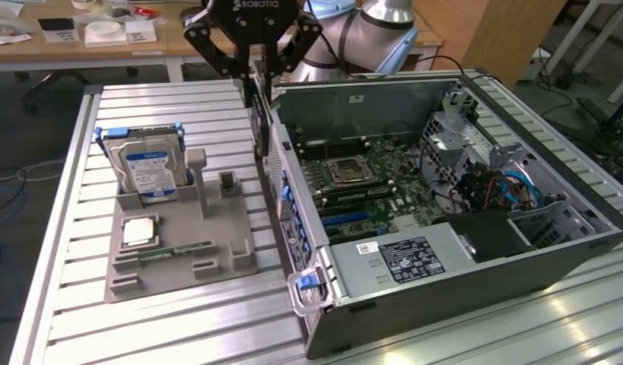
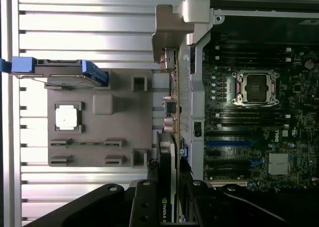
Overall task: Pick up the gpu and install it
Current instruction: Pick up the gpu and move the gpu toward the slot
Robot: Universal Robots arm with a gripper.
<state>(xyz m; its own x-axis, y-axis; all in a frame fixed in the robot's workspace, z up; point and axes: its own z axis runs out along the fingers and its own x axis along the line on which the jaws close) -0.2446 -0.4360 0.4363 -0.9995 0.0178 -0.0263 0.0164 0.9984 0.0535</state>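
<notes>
- Over on the exterior view's left, the grey holder (image 1: 179, 266) sits on the slatted worktop (image 1: 189, 327). The hard drive (image 1: 149, 169) stands upright in it and a square processor chip (image 1: 138, 230) lies flat. None of that is your card.
- Now the upper middle of that view: your gripper (image 1: 254, 72) hangs there with the gpu (image 1: 259, 122) hanging straight down below it, edge-on to the camera.
- The fingers are closed on the card, one on each flat face, near its upper edge. In the wrist view the gpu (image 2: 167, 179) is a thin dark slab running out from between the fingers (image 2: 142, 207).
- My read on handling: the card is light, stiff and thin, but fragile, with bare components and a contact edge you shouldn't knock. The smooth faces could let it slip or swing in a pinch, so a hold on the flat sides along one long edge suits it.
- The card's lower end hangs just beside the left wall of the open computer case (image 1: 443, 266). I can't tell whether it touches.
- Further right, the motherboard (image 1: 372, 190) lies exposed, and its blue slot (image 1: 347, 219) is well apart from the card. The card is not seated yet.
</notes>
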